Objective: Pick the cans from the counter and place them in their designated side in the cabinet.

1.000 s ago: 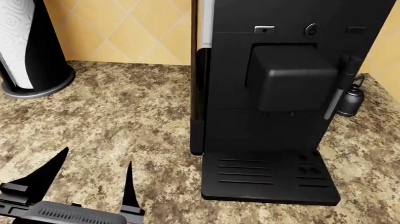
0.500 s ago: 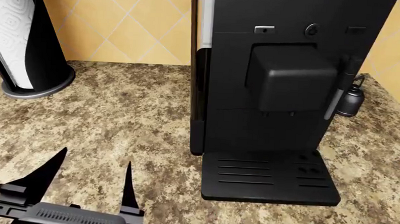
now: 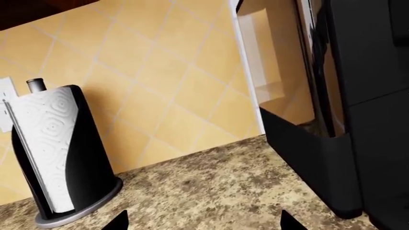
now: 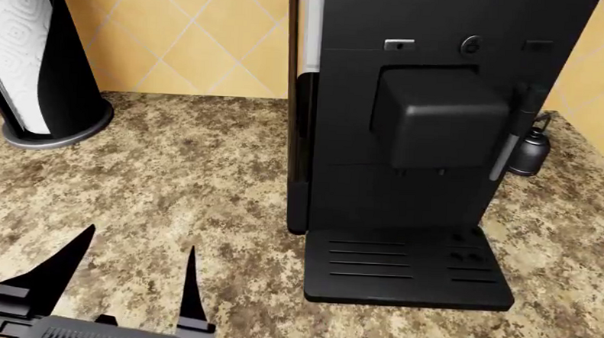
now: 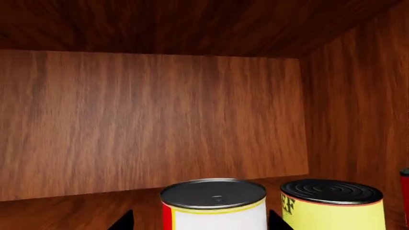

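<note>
The white can (image 5: 214,203), with its grey lid and red-and-yellow label, stood on the floor of the wooden cabinet (image 5: 153,120). In the right wrist view it sat between the two dark fingertips (image 5: 122,221) of the right gripper (image 5: 199,221). Those tips were spread to either side of the can, and I could not say from that angle whether they were touching it or had let it go. Just beside it stood a yellow can (image 5: 332,203) with a dark ribbed top, closer to the cabinet's side wall, and a sliver of something red showed at the very edge past that.

Down on the counter (image 4: 179,179) I saw no cans at all in the stretch visible, only the black coffee machine (image 4: 425,144) and the paper towel holder (image 4: 32,58) against the tiled wall. The left gripper (image 4: 124,272) hovered low over the granite with its fingers apart and nothing between them.

So the job looked close to finished: both cans were inside the cabinet. What seemed left was for the right arm to free the white can, if it had not already, and back out without knocking either one.
</note>
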You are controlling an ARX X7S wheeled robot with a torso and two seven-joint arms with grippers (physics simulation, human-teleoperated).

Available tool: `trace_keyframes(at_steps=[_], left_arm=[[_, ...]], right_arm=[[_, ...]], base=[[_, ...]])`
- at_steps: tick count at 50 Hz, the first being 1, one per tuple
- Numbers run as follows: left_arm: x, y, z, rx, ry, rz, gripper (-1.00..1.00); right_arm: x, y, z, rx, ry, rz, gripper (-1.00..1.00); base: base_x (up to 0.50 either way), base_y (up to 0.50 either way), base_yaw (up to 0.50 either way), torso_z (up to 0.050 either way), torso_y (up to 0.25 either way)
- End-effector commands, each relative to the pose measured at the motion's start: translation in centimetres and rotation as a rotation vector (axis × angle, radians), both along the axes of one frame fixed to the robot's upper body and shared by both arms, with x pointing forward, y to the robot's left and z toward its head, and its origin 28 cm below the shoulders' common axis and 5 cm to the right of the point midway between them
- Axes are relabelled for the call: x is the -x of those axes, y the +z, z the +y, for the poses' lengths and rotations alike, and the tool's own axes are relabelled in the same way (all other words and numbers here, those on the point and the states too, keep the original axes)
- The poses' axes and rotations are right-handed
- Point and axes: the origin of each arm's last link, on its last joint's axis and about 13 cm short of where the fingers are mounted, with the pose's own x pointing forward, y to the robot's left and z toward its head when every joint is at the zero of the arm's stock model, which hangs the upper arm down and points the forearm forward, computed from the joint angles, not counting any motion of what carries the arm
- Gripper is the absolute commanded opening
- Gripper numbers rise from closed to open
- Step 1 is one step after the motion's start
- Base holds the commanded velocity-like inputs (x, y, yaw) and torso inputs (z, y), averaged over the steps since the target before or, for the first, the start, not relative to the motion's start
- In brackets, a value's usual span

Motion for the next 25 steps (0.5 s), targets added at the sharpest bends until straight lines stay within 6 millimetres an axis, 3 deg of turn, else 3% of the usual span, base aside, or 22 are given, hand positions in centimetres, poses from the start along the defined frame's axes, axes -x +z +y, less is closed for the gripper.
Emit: trace_keyframes(at_steps=[1, 7, 18, 25], left_arm=[[0.2, 0.1, 0.0, 0.002, -0.001, -0.006, 1.00], [0.4, 0.2, 0.0, 0.002, -0.005, -0.010, 1.00], [1.0, 0.6, 0.0, 0.002, -0.009, -0.020, 1.00], [1.1, 0.8, 0.0, 0.002, -0.009, -0.027, 1.00]], right_arm=[[1.2, -0.2, 0.7, 0.038, 0.017, -0.013, 1.00], [2.2, -0.3, 1.0, 0.043, 0.021, -0.025, 1.00], [6.6, -0.5, 0.6, 0.035, -0.020, -0.117, 1.00], [8.9, -2.0, 0.2, 0.016, 0.015, -0.124, 1.00]], base=[[0.00, 0.00, 0.00, 0.000, 0.000], [0.00, 0.00, 0.00, 0.000, 0.000], [0.00, 0.00, 0.00, 0.000, 0.000], [0.00, 0.00, 0.00, 0.000, 0.000]])
